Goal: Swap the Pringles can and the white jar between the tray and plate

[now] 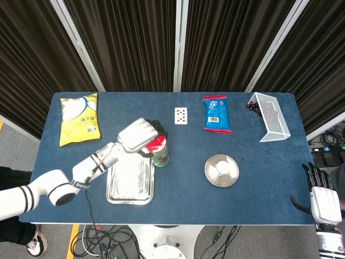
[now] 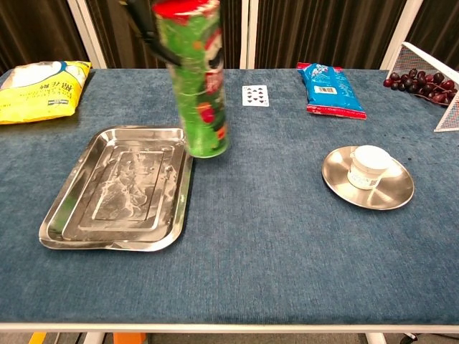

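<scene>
Green cylindrical Pringles can (image 2: 197, 79) beside shiny metal tray (image 2: 115, 188)

1. Pringles can (image 2: 199, 79): green with a red lid.
2. Tray (image 2: 79, 222) and plate (image 2: 401, 192): silver.
3. Jar (image 2: 368, 166): white.
4. Snack bags: yellow (image 2: 43, 81) and blue (image 2: 328, 87) (red-trimmed).
5. Table (image 2: 272, 236): dark blue cloth.
6. Left hand (image 1: 141, 135): white shell, black fingers.

Yellow snack bag (image 1: 80, 118) lies left of the left hand. Playing card (image 1: 181, 115), blue packet (image 1: 216, 114), wire basket (image 1: 272, 116) with grapes (image 2: 416, 86) lie rightward.
</scene>
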Motion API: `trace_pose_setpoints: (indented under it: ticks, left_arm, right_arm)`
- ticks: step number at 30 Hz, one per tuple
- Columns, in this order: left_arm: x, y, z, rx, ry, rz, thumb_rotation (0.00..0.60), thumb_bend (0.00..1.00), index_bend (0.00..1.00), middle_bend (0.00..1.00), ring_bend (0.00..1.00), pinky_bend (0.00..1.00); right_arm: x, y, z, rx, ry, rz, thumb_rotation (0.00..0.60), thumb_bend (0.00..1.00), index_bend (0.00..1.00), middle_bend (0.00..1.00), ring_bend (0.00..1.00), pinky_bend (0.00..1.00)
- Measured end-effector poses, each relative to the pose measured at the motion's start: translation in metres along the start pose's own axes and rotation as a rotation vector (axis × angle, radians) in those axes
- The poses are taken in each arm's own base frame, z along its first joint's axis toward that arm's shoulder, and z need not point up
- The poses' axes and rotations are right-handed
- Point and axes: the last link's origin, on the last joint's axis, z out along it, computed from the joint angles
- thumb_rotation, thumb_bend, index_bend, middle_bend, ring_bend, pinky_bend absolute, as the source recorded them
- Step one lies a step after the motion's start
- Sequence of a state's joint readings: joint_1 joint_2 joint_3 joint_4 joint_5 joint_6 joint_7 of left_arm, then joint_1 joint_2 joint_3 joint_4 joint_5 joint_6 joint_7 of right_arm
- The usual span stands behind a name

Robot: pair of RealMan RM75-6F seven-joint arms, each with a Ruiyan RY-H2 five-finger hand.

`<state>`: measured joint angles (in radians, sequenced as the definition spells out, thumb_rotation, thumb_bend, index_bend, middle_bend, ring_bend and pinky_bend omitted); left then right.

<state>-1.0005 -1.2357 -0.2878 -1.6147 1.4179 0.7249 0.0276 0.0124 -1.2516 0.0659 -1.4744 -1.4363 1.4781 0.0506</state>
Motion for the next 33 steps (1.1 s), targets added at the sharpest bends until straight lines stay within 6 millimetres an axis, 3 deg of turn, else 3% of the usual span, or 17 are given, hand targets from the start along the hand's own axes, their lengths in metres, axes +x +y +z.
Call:
trace_pose_setpoints:
  ticks: [6, 15, 19, 26, 29, 33]
  left_arm:
    - [-0.009, -0.005, 0.03, 0.02, -0.018, -0.012, 0.6, 0.19, 0.44, 0.41, 0.29, 0.52]
    - [-0.023, -0.009, 0.058, 0.045, -0.02, -0.05, 0.6, 0.19, 0.44, 0.41, 0.28, 0.52]
    - [-0.026, -0.008, 0.063, 0.045, -0.008, -0.057, 0.6, 0.19, 0.42, 0.38, 0.26, 0.51]
    - [-0.029, -0.004, 0.061, 0.027, -0.013, -0.026, 0.6, 0.1, 0.26, 0.23, 0.18, 0.47]
    - [-0.028, -0.004, 0.061, 0.026, -0.016, -0.02, 0.6, 0.08, 0.17, 0.16, 0.11, 0.4]
    - [-0.023, -0.002, 0.058, 0.024, 0.001, -0.018, 0.6, 0.07, 0.15, 0.14, 0.1, 0.39]
  right_arm:
    - [0.0, 0.004, -0.001, -0.008, 0.001, 0.011, 0.6, 0.14, 0.0, 0.0, 0.0, 0.0]
    - [0.001, 0.008, -0.001, -0.02, 0.008, 0.015, 0.6, 0.14, 0.0, 0.0, 0.0, 0.0]
    - [0.001, 0.01, -0.001, -0.026, 0.006, 0.019, 0.6, 0.14, 0.0, 0.0, 0.0, 0.0]
    - [0.001, 0.013, -0.002, -0.033, 0.012, 0.02, 0.6, 0.14, 0.0, 0.0, 0.0, 0.0]
    - [0.001, 0.014, -0.002, -0.037, 0.013, 0.02, 0.6, 0.14, 0.0, 0.0, 0.0, 0.0]
    - [0.001, 0.014, -0.001, -0.038, 0.014, 0.022, 0.6, 0.14, 0.0, 0.0, 0.0, 0.0]
